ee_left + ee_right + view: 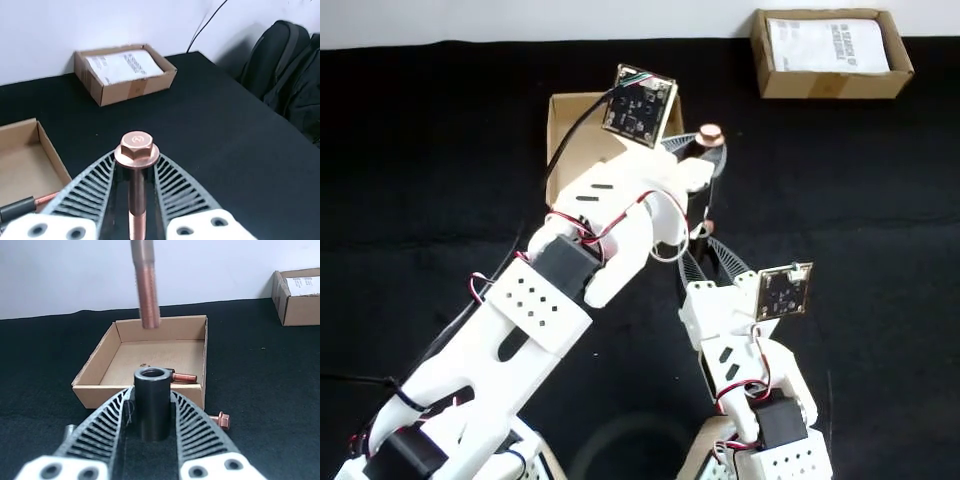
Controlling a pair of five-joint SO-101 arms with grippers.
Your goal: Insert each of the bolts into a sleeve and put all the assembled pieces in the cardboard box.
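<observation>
My left gripper point(136, 161) is shut on a copper bolt point(136, 150), hex head up and shaft hanging down. In the high view the bolt head point(710, 133) sits beside the cardboard box point(570, 125). My right gripper point(152, 390) is shut on an upright black sleeve point(152, 407), its bore open upward. The bolt's threaded end point(146, 290) hangs a little above the sleeve's mouth, apart from it and slightly to one side. Inside the cardboard box point(95, 365) lie two assembled pieces point(181, 376).
A loose copper bolt point(222, 419) lies on the black table beside the cardboard box's wall. A second box point(830, 52) holding papers stands at the far right corner. A small grey object point(70, 429) lies by my right gripper's finger. Backpacks point(287, 75) stand beyond the table's edge.
</observation>
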